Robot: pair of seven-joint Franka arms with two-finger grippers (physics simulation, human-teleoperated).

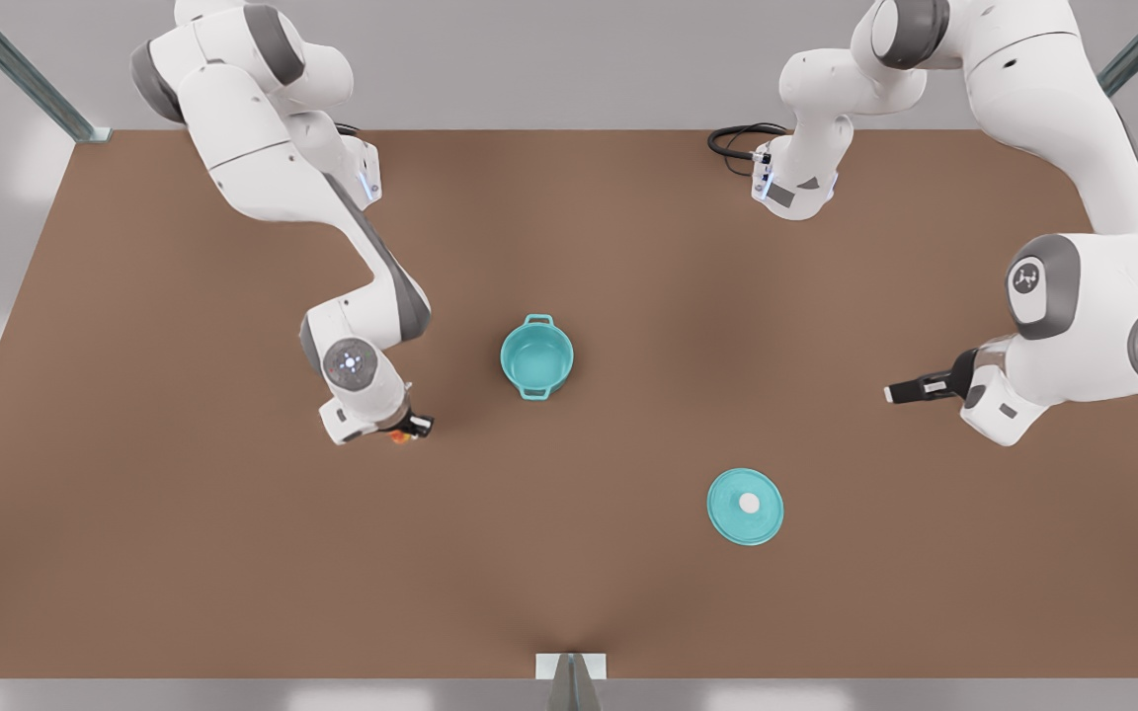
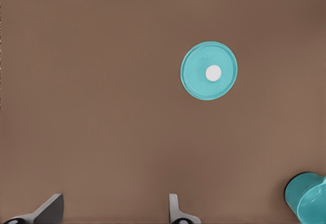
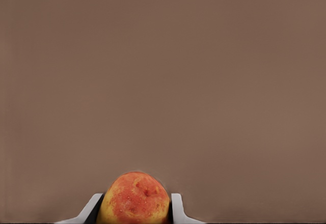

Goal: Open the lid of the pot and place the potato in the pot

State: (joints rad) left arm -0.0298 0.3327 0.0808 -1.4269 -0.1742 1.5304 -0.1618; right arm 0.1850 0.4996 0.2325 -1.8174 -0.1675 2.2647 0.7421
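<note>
Gripping potato point(image 3: 134, 197): right gripper point(image 1: 409, 427) clenched on it, fingers point(image 3: 176, 207) bracketing its sides, low over table point(image 1: 134, 553). Pot point(image 1: 536, 356) uncovered, near this gripper, just left of front view's centre. Lid point(image 1: 745, 506) flat on table, knob up, well apart from pot. Left gripper point(image 1: 910, 388) released, fingers point(image 2: 174, 208) spread, empty, waiting; lid lies ahead of it.

Handling, judged: potato small, light, firm, rounded, so may roll or slip in flat pads. Best hold across widest middle, as now. Lid: take by knob.

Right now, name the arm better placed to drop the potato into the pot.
Right. The right gripper already grips the potato beside the open pot; the left gripper is open, empty, farther off.
</note>
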